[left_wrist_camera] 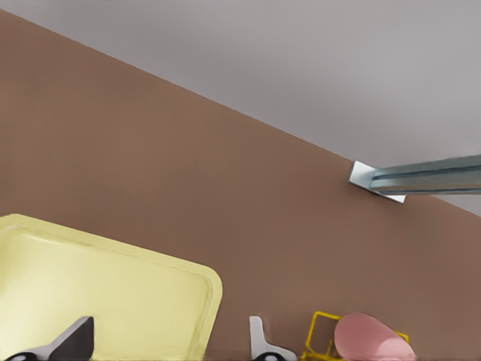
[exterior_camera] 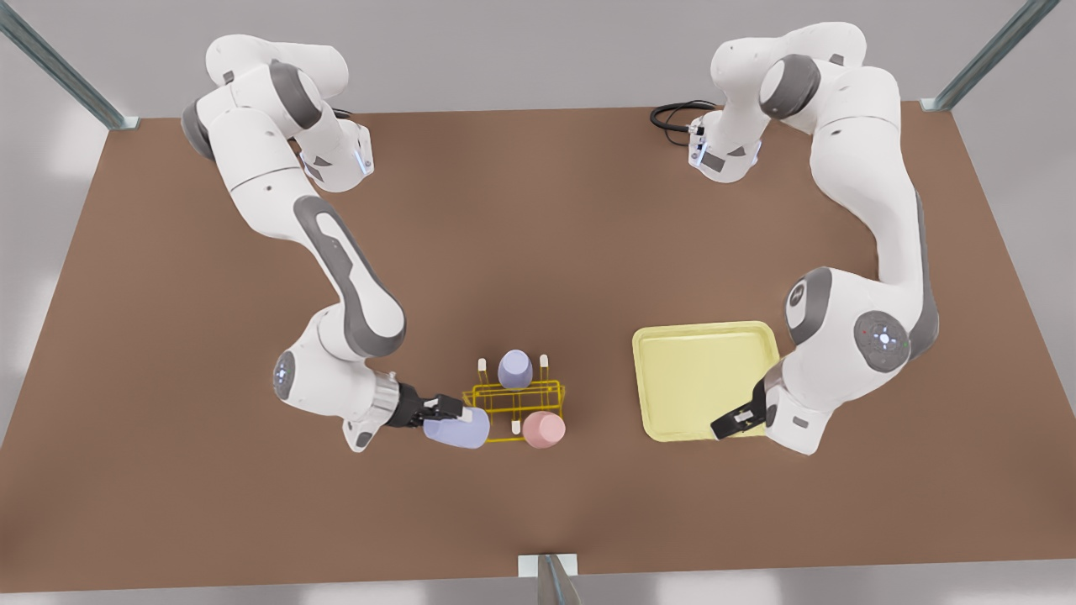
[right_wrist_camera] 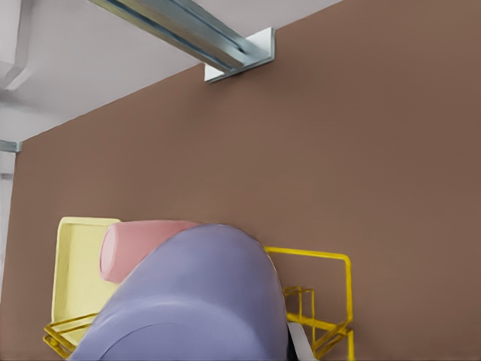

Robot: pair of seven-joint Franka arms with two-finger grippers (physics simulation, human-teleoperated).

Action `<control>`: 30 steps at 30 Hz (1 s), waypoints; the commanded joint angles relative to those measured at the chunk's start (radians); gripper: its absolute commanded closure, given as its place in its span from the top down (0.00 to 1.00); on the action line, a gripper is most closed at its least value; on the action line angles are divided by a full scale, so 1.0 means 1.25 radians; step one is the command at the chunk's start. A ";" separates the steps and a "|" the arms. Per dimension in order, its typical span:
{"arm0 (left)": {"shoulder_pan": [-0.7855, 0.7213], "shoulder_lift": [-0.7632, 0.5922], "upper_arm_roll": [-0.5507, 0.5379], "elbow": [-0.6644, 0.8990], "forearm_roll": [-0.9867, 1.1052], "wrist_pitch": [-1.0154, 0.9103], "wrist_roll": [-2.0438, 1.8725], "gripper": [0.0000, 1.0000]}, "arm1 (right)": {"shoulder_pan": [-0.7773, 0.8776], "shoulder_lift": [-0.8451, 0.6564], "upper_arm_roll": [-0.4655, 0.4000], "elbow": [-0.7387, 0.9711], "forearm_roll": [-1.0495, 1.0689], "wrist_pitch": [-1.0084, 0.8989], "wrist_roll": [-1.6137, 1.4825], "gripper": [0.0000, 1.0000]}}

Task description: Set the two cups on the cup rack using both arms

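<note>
two plain tapered cups, pale pink (exterior_camera: 544,428) and lavender-blue (exterior_camera: 456,430)

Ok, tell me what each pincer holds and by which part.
Right pincer grips the lavender cup at its end nearest the arm. Left pincer, open over the tray, holds nothing.

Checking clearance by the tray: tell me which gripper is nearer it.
Left. The left gripper hangs open over the tray. The right gripper, across the rack, is shut on a lavender cup.
</note>
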 commanded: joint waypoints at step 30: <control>0.046 -0.322 0.029 -0.319 -0.022 -0.401 0.412 1.00 | -0.234 -0.433 -0.169 0.029 -0.592 -0.724 -0.034 1.00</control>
